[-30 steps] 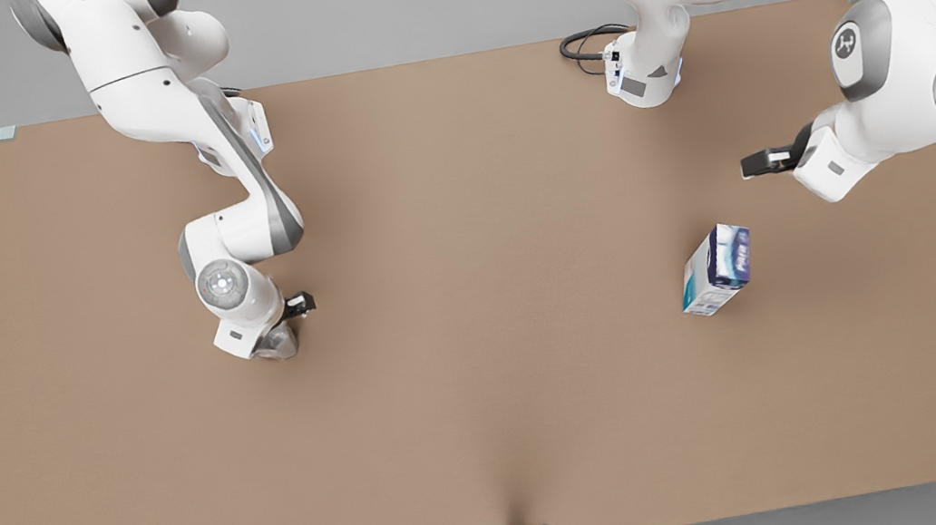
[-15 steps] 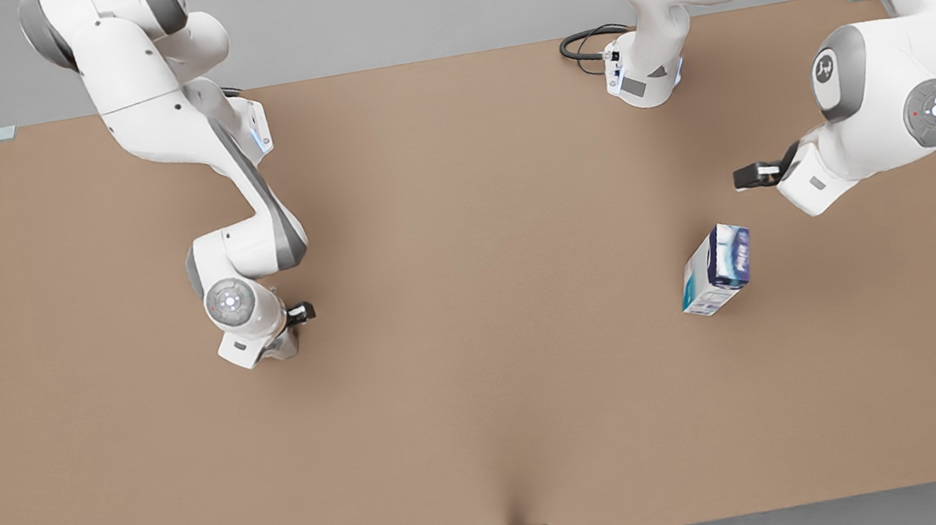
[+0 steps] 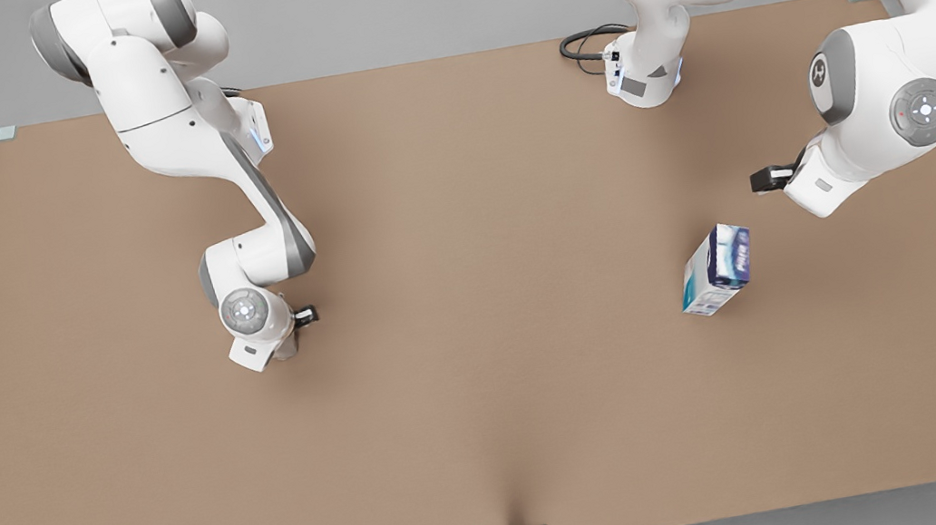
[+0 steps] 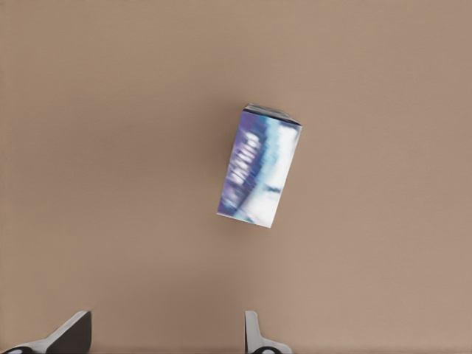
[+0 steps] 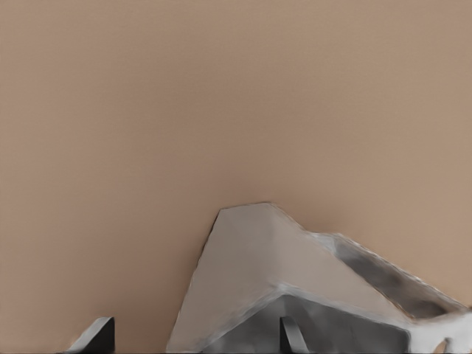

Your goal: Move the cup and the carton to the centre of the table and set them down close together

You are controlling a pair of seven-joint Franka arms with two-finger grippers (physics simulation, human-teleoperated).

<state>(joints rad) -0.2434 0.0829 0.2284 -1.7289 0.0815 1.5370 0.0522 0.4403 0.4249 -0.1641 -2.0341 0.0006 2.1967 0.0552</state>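
Right now the carton point(image 3: 716, 270) stands on the tabletop point(image 3: 488, 406), out toward the front view's right and well away from the tabletop's middle; its white, blue and teal printed faces are turned at an angle to the tabletop's edges. The left gripper point(image 4: 166, 335) hangs above the tabletop near the carton, on the side away from the middle, with nothing in it: in the left wrist view its two fingers point(image 4: 70, 333) stand wide apart and the carton point(image 4: 259, 165) lies clear ahead of them, not touching. In the front view this gripper sits under the white wrist of the arm just beyond the carton. The cup point(image 5: 310, 295) is far from the carton, across the tabletop's middle toward the front view's left, beneath the other arm's wrist point(image 3: 256, 320). The right gripper point(image 5: 195, 335) is down at the cup; in the right wrist view its fingertips point(image 5: 96, 333) are spread, one outside the pale grey body and one at the cup's open mouth, so the wall lies between them, but I cannot tell whether they press on it.
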